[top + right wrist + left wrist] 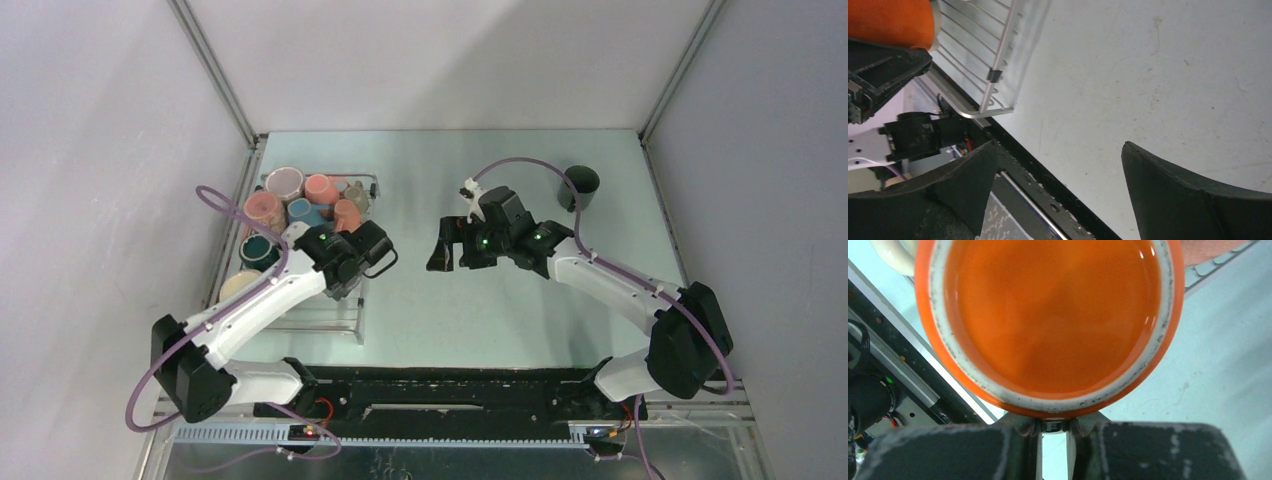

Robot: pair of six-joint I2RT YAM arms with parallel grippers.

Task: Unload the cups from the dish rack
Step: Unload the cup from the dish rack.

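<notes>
My left gripper (1053, 425) is shut on the handle of an orange cup (1048, 315) with a pale rim. It holds the cup over the right edge of the silver wire dish rack (322, 312). In the top view the left gripper (372, 250) hides this cup. The right wrist view shows the orange cup (888, 20) above the rack (998, 45). Several cups stand in the rack, among them a pink one (285, 182), a dark green one (258, 250) and a cream one (240, 285). My right gripper (445, 258) is open and empty over the table, as the right wrist view (1058, 150) also shows.
A dark green cup (580, 186) stands on the table at the back right. The black base rail (450, 385) runs along the near edge. Grey walls close in the left, right and back sides.
</notes>
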